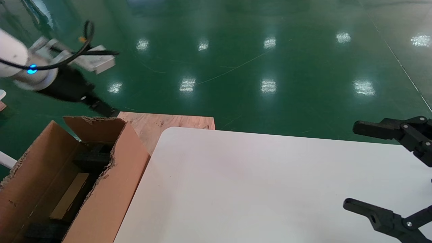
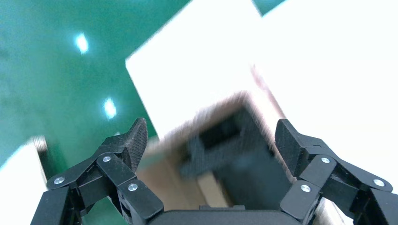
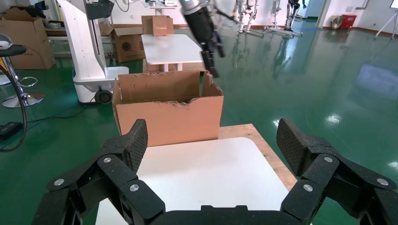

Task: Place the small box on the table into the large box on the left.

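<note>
The large box (image 1: pixel 111 189) stands left of the white table (image 1: pixel 256 189), flaps up, edges ragged, black foam (image 1: pixel 91 158) inside. The small box (image 1: pixel 69 195), a tan oblong carton, lies inside it between the foam pieces. It also shows blurred in the left wrist view (image 2: pixel 209 187). My left gripper (image 1: pixel 101 108) is open and empty, raised above the large box's far end (image 2: pixel 210 129). My right gripper (image 1: pixel 362 168) is open and empty over the table's right side (image 3: pixel 211 126). The large box also shows in the right wrist view (image 3: pixel 169 117).
A reddish wooden board (image 1: pixel 158 123) lies under the table's far left corner, next to the large box. Glossy green floor (image 1: pixel 256 67) lies beyond. In the right wrist view, a white robot stand (image 3: pixel 84 47), another white table (image 3: pixel 171 47) and more cartons stand behind.
</note>
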